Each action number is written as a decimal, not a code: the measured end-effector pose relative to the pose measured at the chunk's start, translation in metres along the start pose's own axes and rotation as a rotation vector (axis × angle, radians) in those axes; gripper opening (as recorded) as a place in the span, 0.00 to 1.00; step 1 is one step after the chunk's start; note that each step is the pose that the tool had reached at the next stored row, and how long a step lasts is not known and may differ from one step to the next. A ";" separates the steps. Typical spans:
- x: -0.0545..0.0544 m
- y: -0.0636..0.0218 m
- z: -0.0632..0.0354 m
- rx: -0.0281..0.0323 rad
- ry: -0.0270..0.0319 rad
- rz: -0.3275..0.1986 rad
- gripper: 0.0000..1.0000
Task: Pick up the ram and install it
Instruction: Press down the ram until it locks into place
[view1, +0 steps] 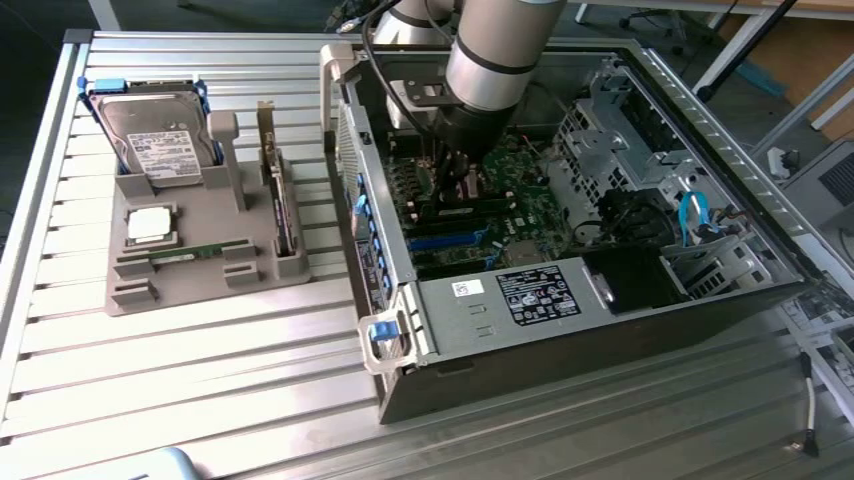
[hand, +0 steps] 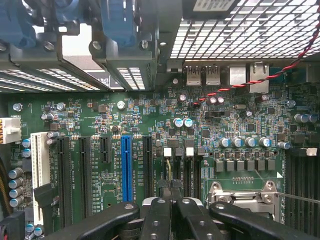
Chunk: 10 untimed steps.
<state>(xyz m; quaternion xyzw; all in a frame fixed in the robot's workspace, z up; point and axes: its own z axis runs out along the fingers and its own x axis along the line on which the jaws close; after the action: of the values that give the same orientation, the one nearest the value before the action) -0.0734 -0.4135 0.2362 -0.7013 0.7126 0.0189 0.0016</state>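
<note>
- Exterior view: your gripper is down inside the open computer case, low over the green motherboard.
- The ram is down at the board's memory slots with the gripper; the stick on the grey parts tray, at the exterior view's left, is another one.
- On that tray you also see the hard drive standing at the back, the silver processor chip between the drive and that other stick, and a dark expansion card on edge.
- Wrist view: the fingers sit together, closed on the ram.
- The wrist view gives you board detail the exterior one misses: a blue slot, black slots beside it, the metal processor socket, a red-and-black twisted wire.
</note>
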 end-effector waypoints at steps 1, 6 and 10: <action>0.000 0.0000 0.0000 0.0000 0.0000 0.000 0.11; 0.001 0.0000 0.0007 0.0001 -0.0003 0.000 0.11; 0.001 0.0000 0.0012 0.0001 -0.0002 0.000 0.11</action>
<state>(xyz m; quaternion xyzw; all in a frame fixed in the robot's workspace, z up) -0.0734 -0.4148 0.2350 -0.7013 0.7126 0.0189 0.0017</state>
